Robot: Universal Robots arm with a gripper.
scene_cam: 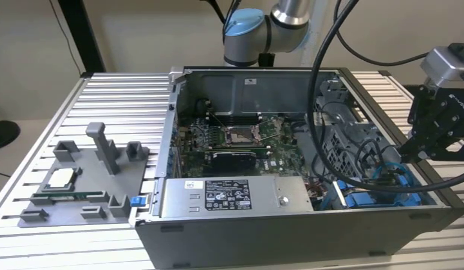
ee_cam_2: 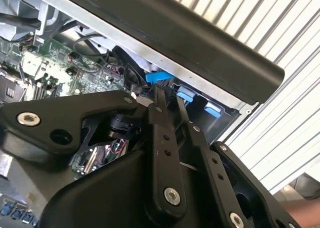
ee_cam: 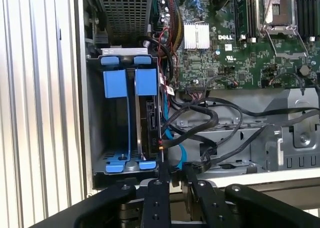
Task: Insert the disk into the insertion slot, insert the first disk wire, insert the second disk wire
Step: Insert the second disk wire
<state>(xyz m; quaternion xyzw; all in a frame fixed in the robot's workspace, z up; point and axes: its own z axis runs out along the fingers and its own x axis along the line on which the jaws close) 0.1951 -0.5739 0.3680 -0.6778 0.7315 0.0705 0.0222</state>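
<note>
The insertion slot (ee_cam: 116,119), a grey metal bay with bright blue rails and tabs, sits in the case corner beside the motherboard. The disk (ee_cam: 150,122) stands edge-on inside the bay, in the place nearer the motherboard, with its blue carrier tab above it. Loose black wires (ee_cam: 205,119) and a blue wire (ee_cam: 178,150) curl right beside the disk's open end. My gripper's fingertips hover just inside the case rim, in line with the disk's end. In the exterior view the gripper (scene_cam: 423,151) hangs over the case's right wall, above the blue bay (scene_cam: 374,197).
The open computer case (scene_cam: 292,230) stands on a slatted metal table (scene_cam: 119,95). A grey power supply box (scene_cam: 224,197) with a white sticker lies along its front. The motherboard (scene_cam: 239,140) fills the middle. A grey fixture tray (scene_cam: 81,180) lies at the exterior view's left. Thick black cables (scene_cam: 325,112) hang over the case.
</note>
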